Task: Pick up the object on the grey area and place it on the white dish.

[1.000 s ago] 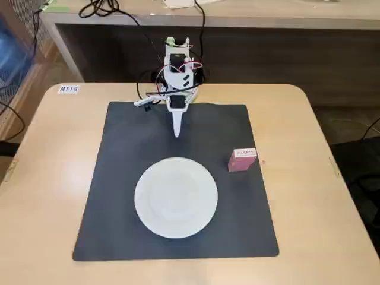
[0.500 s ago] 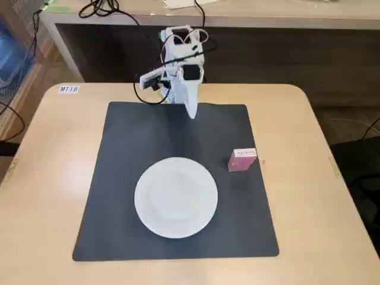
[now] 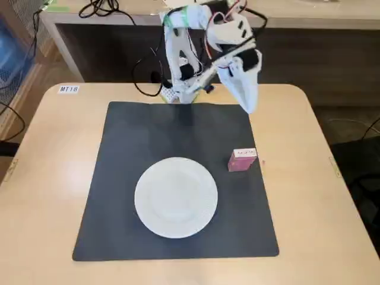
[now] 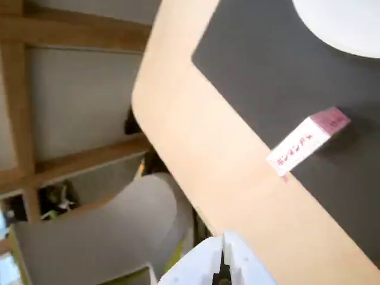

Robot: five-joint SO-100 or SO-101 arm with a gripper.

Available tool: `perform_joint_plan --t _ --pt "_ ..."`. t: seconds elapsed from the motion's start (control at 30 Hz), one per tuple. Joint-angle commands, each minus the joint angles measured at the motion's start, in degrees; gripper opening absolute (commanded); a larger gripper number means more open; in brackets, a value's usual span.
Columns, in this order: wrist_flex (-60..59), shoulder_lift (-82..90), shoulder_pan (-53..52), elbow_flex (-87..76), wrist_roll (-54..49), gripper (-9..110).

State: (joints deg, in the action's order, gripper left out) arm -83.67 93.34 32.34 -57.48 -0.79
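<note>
Light wooden table (image 3: 53,178) carries the charcoal mat (image 3: 124,148); white plate (image 3: 176,198) mid-mat; maroon box (image 3: 242,160) near the mat's right edge; gripper (image 3: 251,107) above the mat's far right corner, fingers pressed together, empty.

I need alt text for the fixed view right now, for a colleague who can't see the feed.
A white robot arm's tool hangs raised above the far right corner of a dark grey mat on a light wooden table, holding nothing. A small maroon box with a white label sits near the mat's right edge, and an empty white plate lies at its centre.
</note>
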Motion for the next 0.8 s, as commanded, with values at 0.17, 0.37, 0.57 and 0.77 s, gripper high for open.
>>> perform_joint_plan --t 0.17,0.37,0.57,0.77 --pt "-13.3 -18.3 0.0 27.3 17.0 0" --pt "-13.5 -18.5 -0.4 22.1 27.4 6" --pt "-13.6 -16.3 1.1 16.8 31.2 28" --pt "-13.7 -12.7 1.8 8.7 34.4 35"
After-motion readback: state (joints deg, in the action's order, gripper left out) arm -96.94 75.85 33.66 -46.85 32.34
